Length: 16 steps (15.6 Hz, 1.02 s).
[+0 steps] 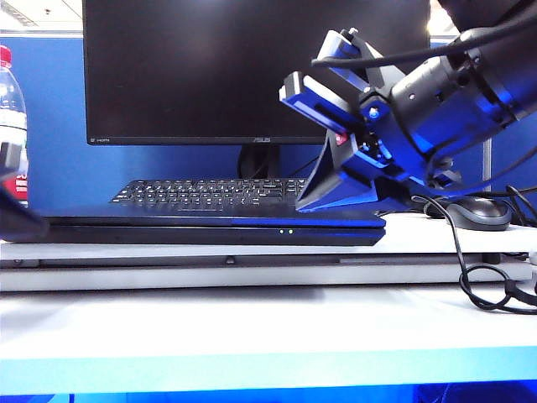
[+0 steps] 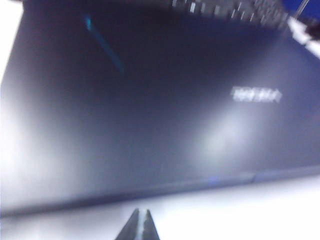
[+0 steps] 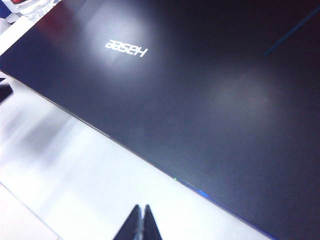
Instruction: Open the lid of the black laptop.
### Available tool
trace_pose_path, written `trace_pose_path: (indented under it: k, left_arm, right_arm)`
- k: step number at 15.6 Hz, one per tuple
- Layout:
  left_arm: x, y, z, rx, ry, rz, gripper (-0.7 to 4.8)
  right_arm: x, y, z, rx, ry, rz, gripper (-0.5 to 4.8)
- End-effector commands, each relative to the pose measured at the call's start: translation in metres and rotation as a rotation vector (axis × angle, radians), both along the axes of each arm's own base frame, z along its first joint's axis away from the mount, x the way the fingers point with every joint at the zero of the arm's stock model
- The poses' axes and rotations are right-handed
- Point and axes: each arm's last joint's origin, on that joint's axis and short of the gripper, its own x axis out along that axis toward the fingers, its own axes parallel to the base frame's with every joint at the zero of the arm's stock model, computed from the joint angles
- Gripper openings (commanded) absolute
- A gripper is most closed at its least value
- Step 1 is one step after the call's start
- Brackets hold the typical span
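Exterior view, worktop [image 1: 252,336]: white and smooth, it is running across the foreground with a pale raised slab on it, on which the laptop is lying.
Black laptop [image 1: 210,231]: it is lying flat and wide on that slab, slim and matte, with two small green lights glowing on its front edge.
Lid [image 3: 210,95]: it is lying down shut over the base; its outer face is smooth, dark and faintly glossy, carrying a pale "Hasee" mark and catching soft glare.
Right gripper [image 3: 141,222]: its jaws are showing as two dark tips pressed together with nothing between them, hovering over the white surface just in front of the laptop's front edge. From the exterior camera its blue and black body is leaning over the laptop's right end.
Left gripper [image 2: 139,226]: its jaws are likewise meeting at a point and holding nothing, near the front edge; this picture is blurred.
Mouse [image 1: 477,211]: dark and rounded, it is sitting to the right, with black cable looping near it.
Keyboard [image 1: 210,193]: a separate black one is lying behind the laptop.
Monitor [image 1: 252,67]: an ASUS screen is standing dark at the back.
Bottle [image 1: 12,126]: clear plastic with a red cap, it is standing at far left.
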Motion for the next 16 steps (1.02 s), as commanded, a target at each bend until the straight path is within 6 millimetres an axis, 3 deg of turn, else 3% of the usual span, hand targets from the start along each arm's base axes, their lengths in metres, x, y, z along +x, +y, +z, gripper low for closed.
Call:
trace_pose_path:
  k: [1, 16]
  left_arm:
    - [0.0014, -0.0005, 0.004, -0.01, -0.034, 0.0, -0.05]
    - [0.0069, -0.0017, -0.0009, 0.019, -0.014, 0.013, -0.05]
  right_arm:
    - [0.0005, 0.0006, 0.0026, 0.017, -0.01, -0.001, -0.01]
    - [0.0005, 0.0006, 0.0026, 0.019, -0.008, -0.002, -0.01]
